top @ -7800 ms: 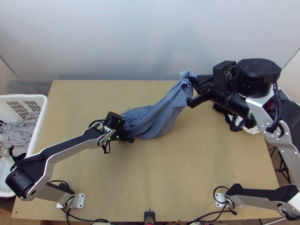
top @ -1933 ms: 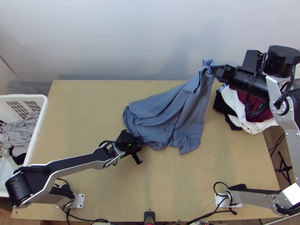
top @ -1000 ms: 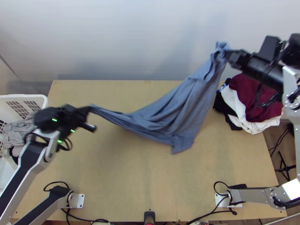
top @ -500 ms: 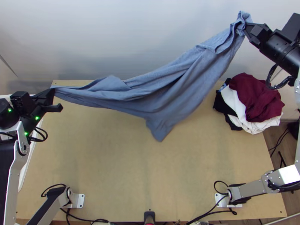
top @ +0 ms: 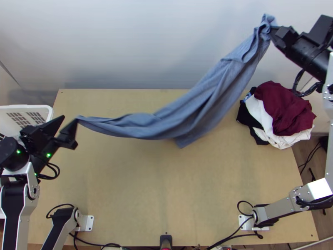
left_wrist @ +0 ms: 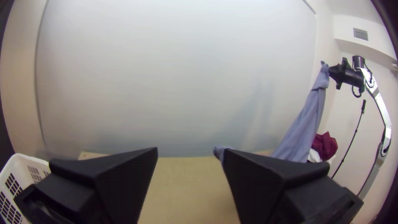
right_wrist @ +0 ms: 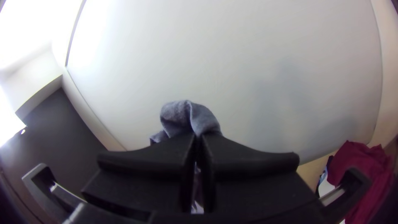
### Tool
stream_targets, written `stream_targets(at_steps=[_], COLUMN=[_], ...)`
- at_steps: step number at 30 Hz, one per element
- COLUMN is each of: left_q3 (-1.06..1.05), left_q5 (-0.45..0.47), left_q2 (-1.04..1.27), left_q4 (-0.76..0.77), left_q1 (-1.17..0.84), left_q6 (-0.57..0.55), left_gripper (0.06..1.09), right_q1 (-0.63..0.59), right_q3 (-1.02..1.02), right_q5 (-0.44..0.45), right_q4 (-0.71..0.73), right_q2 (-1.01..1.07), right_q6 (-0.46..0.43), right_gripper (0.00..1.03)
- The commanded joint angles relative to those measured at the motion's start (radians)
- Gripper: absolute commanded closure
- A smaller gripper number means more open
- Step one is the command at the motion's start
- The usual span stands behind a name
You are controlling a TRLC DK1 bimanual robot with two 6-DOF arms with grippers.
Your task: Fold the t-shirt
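While the right black claw (top: 272, 32) clamps one bunched end of the blue fabric t-shirt (top: 208, 102), the tapering other end hangs just beside the left black claw (top: 69, 119), spread apart.

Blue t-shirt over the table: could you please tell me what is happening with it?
The right tool holds a bunched end of the blue t-shirt up high. The left tool is open; the other end of the cloth lies beside one of its fingers, not between them. The shirt sags in long, loose creases and is not folded. Other clothes lie piled at the table's right side.
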Motion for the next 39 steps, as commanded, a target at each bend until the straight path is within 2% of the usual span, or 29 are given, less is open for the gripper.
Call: stream_targets(at_steps=[1, 8, 12, 15, 20, 23, 26, 29, 34, 39], left_q3=[-0.039, -0.069, -0.094, -0.123, -0.158, -0.131, -0.125, -0.146, -0.135, -0.089], left_q5=[0.004, 0.004, 0.006, 0.0, -0.057, -0.054, -0.057, -0.08, -0.149, -0.184], left_q2=[-0.038, -0.02, -0.02, -0.017, 0.067, 0.113, 0.141, 0.182, 0.307, 0.353], left_q4=[-0.097, -0.241, -0.25, -0.283, -0.279, -0.341, -0.382, -0.356, -0.237, -0.212], left_q1=[-0.086, -0.282, -0.336, -0.456, -0.52, -0.557, -0.695, -0.79, -0.802, -0.833], left_q6=[0.049, 0.08, 0.08, 0.08, 0.11, 0.107, 0.06, 0.052, 0.061, 0.058], left_gripper=[0.1, 0.1, 0.11, 0.11, 0.11, 0.11, 0.11, 0.11, 0.11, 0.11], right_q1=[0.031, 0.074, 0.082, 0.099, 0.126, 0.143, 0.149, 0.152, 0.154, 0.197], right_q3=[-0.051, -0.164, -0.189, -0.222, -0.337, -0.408, -0.474, -0.526, -0.597, -0.46], right_q5=[-0.015, -0.016, -0.018, -0.018, -0.018, -0.016, -0.016, -0.018, -0.018, -0.032], right_q4=[-0.019, -0.043, -0.043, -0.043, -0.043, -0.043, -0.043, -0.043, -0.031, -0.036], right_q2=[-0.027, -0.088, -0.105, -0.115, -0.163, -0.201, -0.237, -0.267, -0.312, -0.309], right_q6=[-0.006, -0.03, -0.035, -0.044, -0.061, -0.072, -0.079, -0.082, -0.072, -0.081], right_gripper=[1.0, 1.0, 1.0, 1.0, 1.0, 1.0, 1.0, 1.0, 1.0, 1.0])
